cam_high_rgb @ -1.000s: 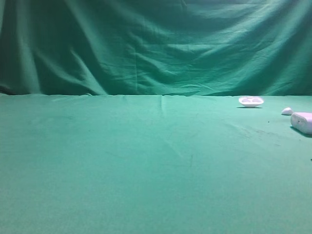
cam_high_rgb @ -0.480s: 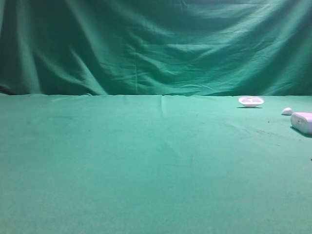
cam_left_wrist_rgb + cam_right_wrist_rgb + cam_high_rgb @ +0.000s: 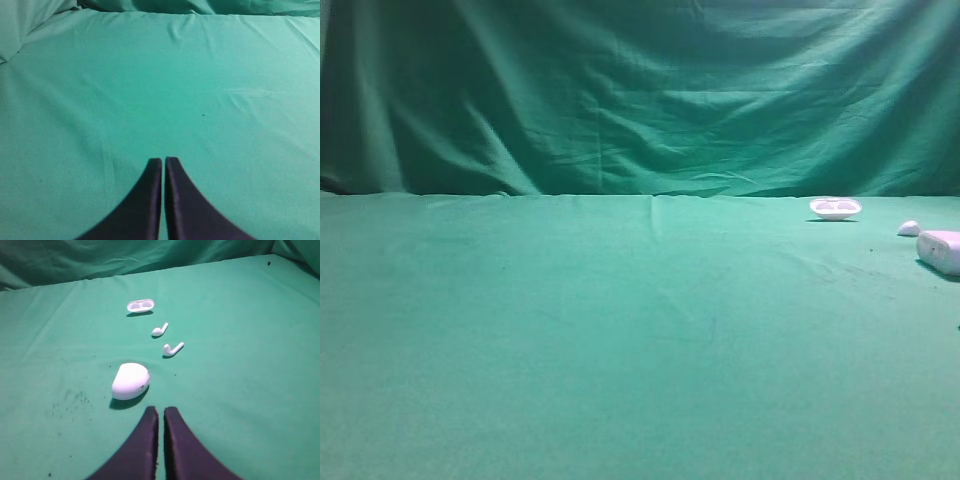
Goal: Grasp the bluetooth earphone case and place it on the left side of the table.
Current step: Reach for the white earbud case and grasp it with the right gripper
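On the green-draped table [image 3: 620,330], the bluetooth earphone case [image 3: 130,380] lies far right, just ahead of your right gripper [image 3: 161,412], whose jaws are clenched like the left gripper [image 3: 163,162]: you're at the approach, so spread them first.

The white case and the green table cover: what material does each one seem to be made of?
The case looks like smooth, glossy white plastic: its rounded surface is even and catches soft light. The table cover looks like matte woven cloth: it shows creases and folds and no shine. Both are judged by look only.
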Motion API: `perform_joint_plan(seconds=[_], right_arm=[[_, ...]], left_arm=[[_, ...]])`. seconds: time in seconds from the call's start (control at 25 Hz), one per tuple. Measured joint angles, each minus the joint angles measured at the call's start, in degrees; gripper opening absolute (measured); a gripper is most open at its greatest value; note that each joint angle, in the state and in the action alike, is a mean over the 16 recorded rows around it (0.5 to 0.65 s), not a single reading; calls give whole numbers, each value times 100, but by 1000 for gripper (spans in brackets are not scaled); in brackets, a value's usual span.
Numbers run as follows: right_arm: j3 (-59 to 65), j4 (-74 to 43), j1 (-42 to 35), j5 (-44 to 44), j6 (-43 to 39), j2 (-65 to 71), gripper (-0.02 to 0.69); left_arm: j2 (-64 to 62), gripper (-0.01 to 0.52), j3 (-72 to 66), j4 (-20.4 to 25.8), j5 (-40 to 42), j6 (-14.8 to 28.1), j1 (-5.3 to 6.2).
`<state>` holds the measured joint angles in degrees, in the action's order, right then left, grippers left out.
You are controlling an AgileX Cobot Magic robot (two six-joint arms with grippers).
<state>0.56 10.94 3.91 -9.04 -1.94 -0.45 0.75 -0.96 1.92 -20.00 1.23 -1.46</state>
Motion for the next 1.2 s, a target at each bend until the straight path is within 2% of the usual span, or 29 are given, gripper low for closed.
perform_joint_plan(seconds=[0.28,0.48,0.76,1.0,1.2], right_arm=[[-709,576,0,-208,6,522,0],[-1344,712,0,-963,231,1212,0],[-2332,755,34,-2006,1032,2694,0],[-3179,311,288,-2749,1461,4251,0],[-3961,-617,741,-3369,994,5670,0]], left_arm=[[0,0,0,0,0,0,0],[0,0,0,0,0,0,0],[0,0,0,0,0,0,0],[0,0,0,0,0,0,0],[0,0,0,0,0,0,0]])
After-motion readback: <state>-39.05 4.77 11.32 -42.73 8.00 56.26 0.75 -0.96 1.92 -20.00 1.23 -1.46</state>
